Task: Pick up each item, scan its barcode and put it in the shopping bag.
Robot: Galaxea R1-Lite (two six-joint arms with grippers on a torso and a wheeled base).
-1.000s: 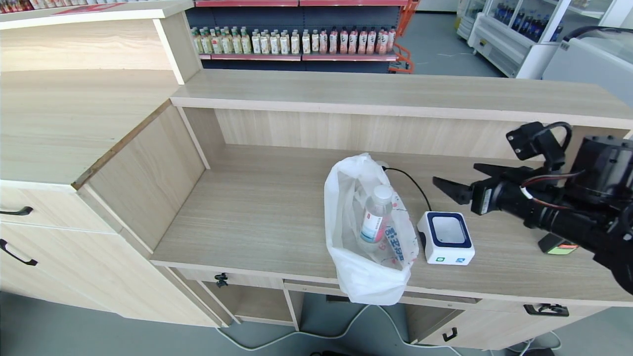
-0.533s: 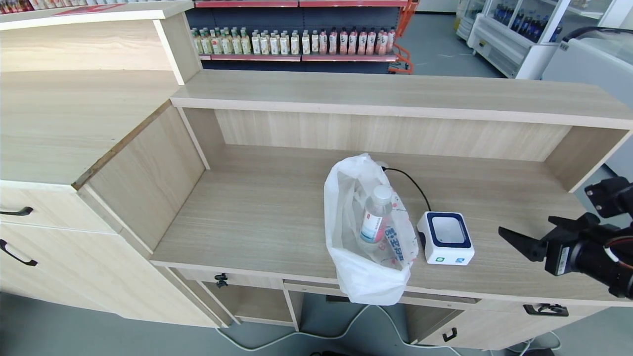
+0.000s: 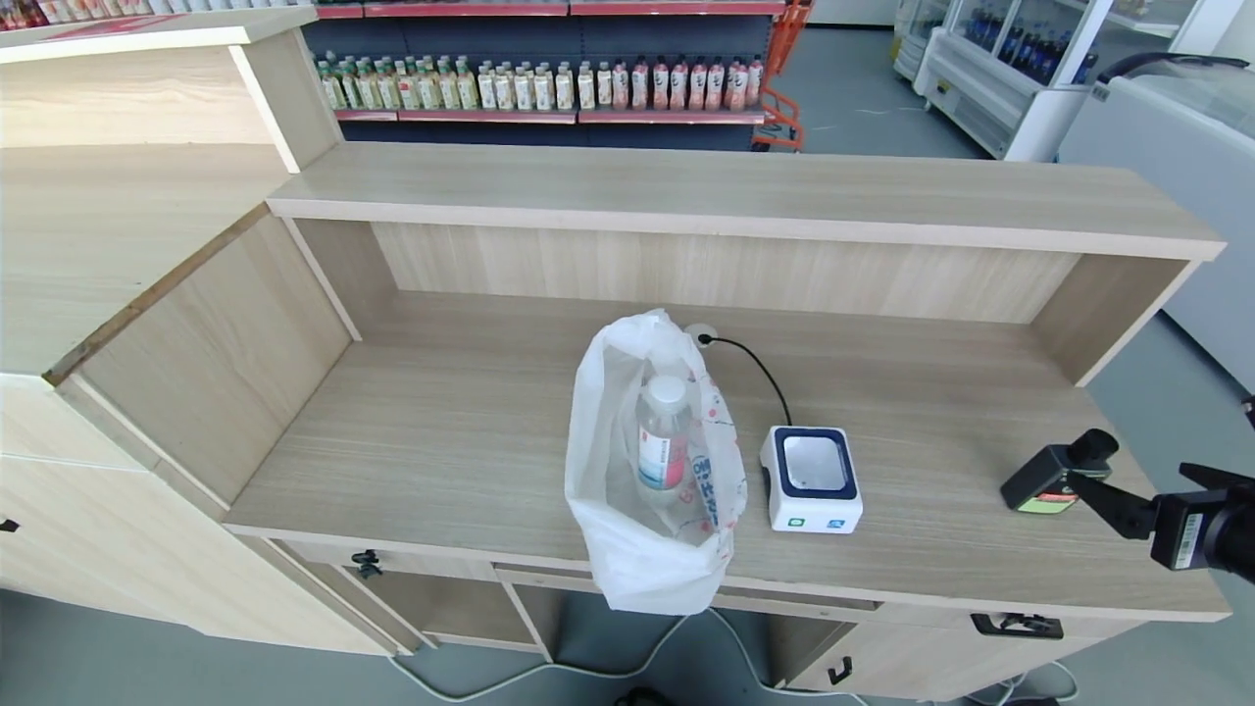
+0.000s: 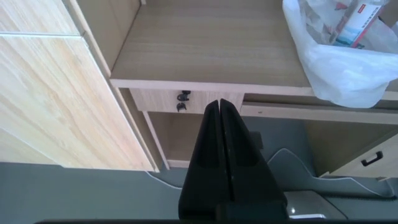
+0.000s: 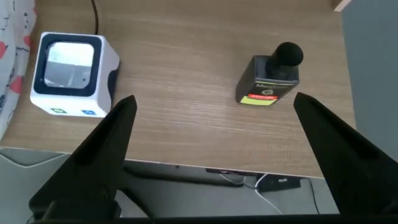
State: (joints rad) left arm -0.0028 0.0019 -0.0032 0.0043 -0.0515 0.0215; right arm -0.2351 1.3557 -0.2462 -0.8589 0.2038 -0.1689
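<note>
Right gripper [image 5: 216, 102], spread wide, is facing the dark bottle [image 5: 268, 81] standing near the surface's [image 5: 186, 134] right edge; advise straddling its body squarely before closing.

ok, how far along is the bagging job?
Done: one clear plastic bottle stands in the white plastic shopping bag. In hand: nothing; the right end effector is open, apart from the small black bottle standing on the wooden counter. Left: grasp it, scan it at the white box scanner, bag it.
</note>
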